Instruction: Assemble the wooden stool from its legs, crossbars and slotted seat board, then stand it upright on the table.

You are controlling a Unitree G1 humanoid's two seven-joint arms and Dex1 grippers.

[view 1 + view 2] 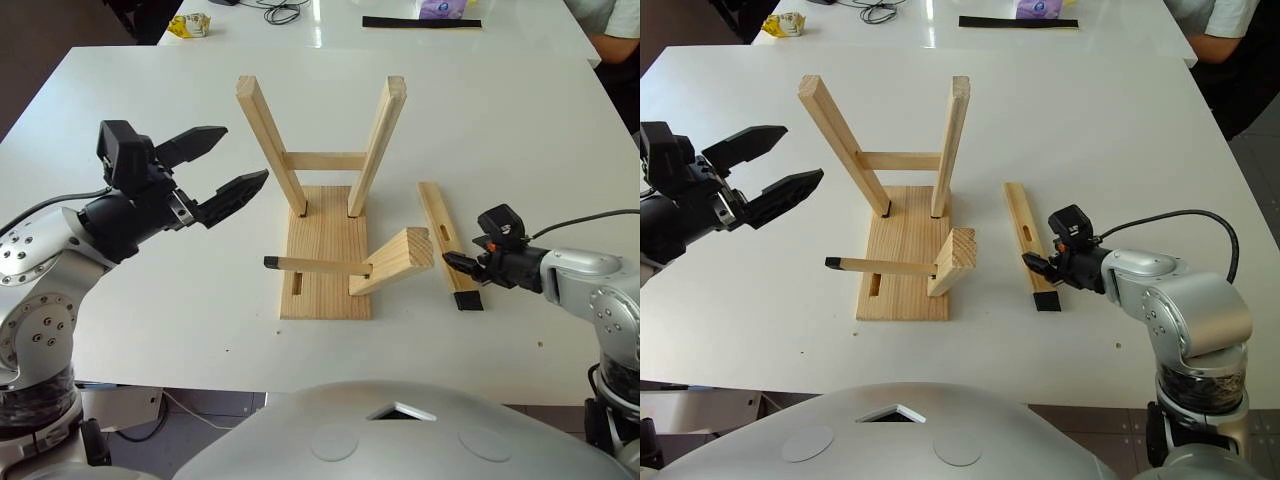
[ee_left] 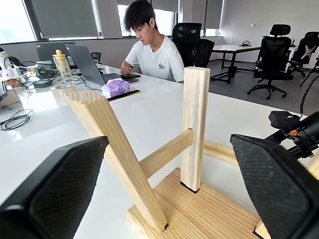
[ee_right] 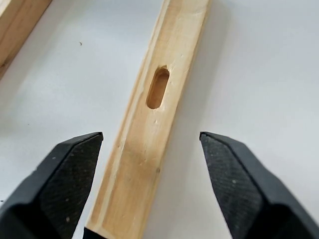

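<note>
The right gripper (image 3: pixel 151 135) has its jaws wide on either side of the loose leg (image 1: pixel 440 225), which lies flat on the tabletop (image 1: pixel 520 140), its length running straight ahead of them. The left gripper (image 1: pixel 245 153), jaws wider still, hangs farther off.

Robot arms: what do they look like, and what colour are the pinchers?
The arms are rounded silver-grey shells. The left gripper and right gripper are black, each with two pointed fingers with rough pads. A black cable trails from each arm.
</note>
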